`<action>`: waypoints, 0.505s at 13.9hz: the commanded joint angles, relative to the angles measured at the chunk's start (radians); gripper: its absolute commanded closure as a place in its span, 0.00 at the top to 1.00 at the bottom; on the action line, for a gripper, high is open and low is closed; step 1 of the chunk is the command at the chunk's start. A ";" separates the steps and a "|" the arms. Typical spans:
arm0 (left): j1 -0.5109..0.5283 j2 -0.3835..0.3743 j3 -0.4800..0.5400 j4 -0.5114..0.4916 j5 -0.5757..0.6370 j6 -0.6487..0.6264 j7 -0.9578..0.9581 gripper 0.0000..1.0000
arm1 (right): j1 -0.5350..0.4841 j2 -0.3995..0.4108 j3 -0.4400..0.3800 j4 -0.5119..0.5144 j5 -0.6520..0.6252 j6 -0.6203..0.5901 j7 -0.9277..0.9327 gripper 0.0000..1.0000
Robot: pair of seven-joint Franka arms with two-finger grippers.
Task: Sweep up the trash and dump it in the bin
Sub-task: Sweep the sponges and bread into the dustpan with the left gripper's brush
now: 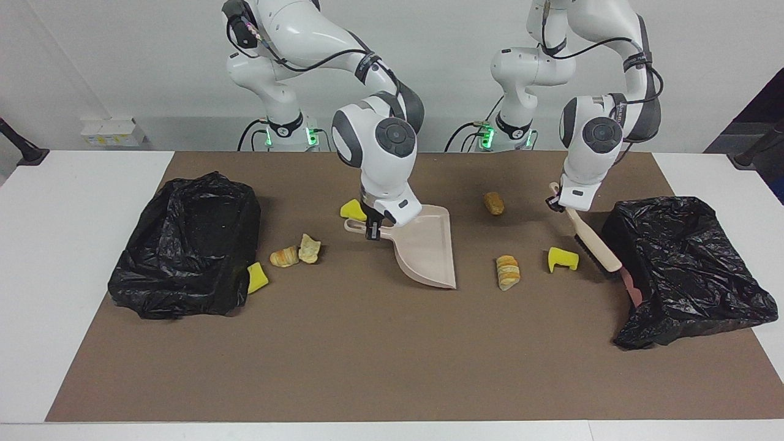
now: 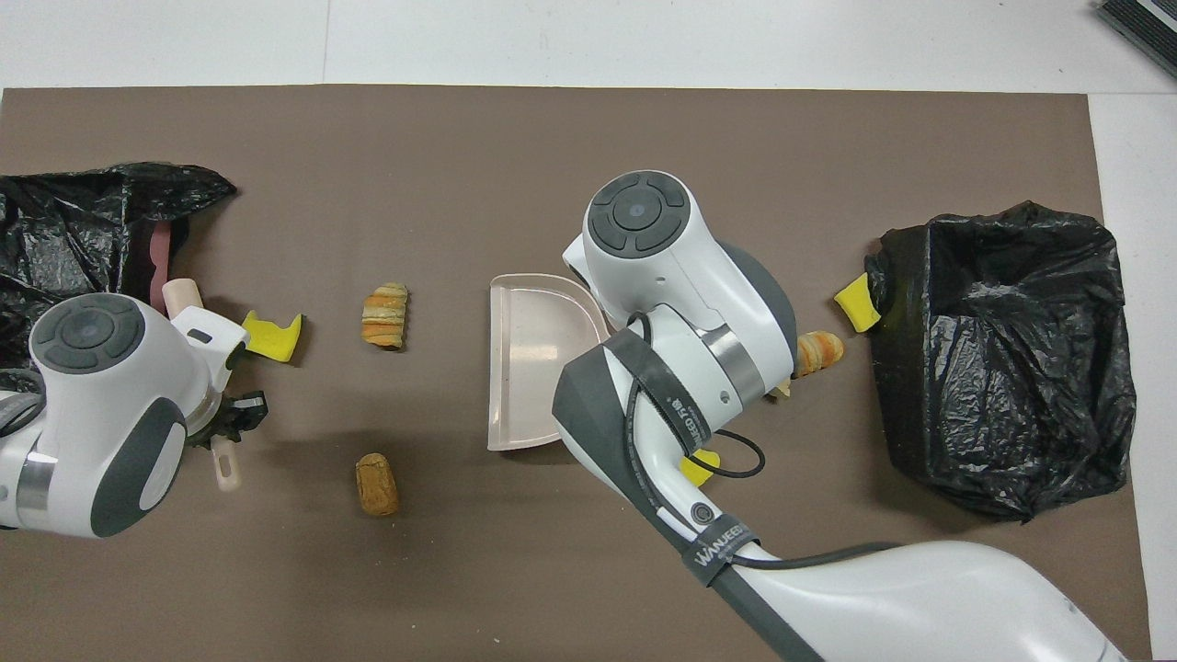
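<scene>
My right gripper (image 1: 375, 228) is shut on the handle of the beige dustpan (image 1: 425, 248) (image 2: 529, 359), which rests on the mat with its mouth toward the left arm's end. My left gripper (image 1: 558, 204) is shut on the handle of the beige brush (image 1: 593, 244), whose head is down beside a yellow sponge chunk (image 1: 563, 260). A striped bread piece (image 1: 508, 272) lies between that chunk and the pan. A brown bread lump (image 1: 493, 203) lies nearer the robots. Another yellow chunk (image 1: 353, 209) sits by the pan's handle. Two bread pieces (image 1: 284, 256) and a yellow chunk (image 1: 257, 277) lie by the other bin.
A black-bagged bin (image 1: 177, 294) stands at the right arm's end of the brown mat and another (image 1: 692, 300) at the left arm's end. A pink piece (image 1: 631, 288) lies against the second bin at the brush's tip. Bare white table borders the mat.
</scene>
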 commanded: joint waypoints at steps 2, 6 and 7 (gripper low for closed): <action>-0.021 0.015 -0.007 0.013 0.010 0.048 0.065 0.00 | -0.001 -0.063 0.012 -0.124 -0.065 0.096 -0.029 0.00; -0.062 0.014 -0.009 0.005 -0.041 0.088 0.276 0.00 | 0.013 -0.060 0.010 -0.171 -0.065 0.217 -0.004 0.00; -0.075 0.015 -0.012 0.004 -0.053 0.098 0.300 0.00 | 0.016 -0.059 0.010 -0.180 -0.065 0.242 0.019 0.00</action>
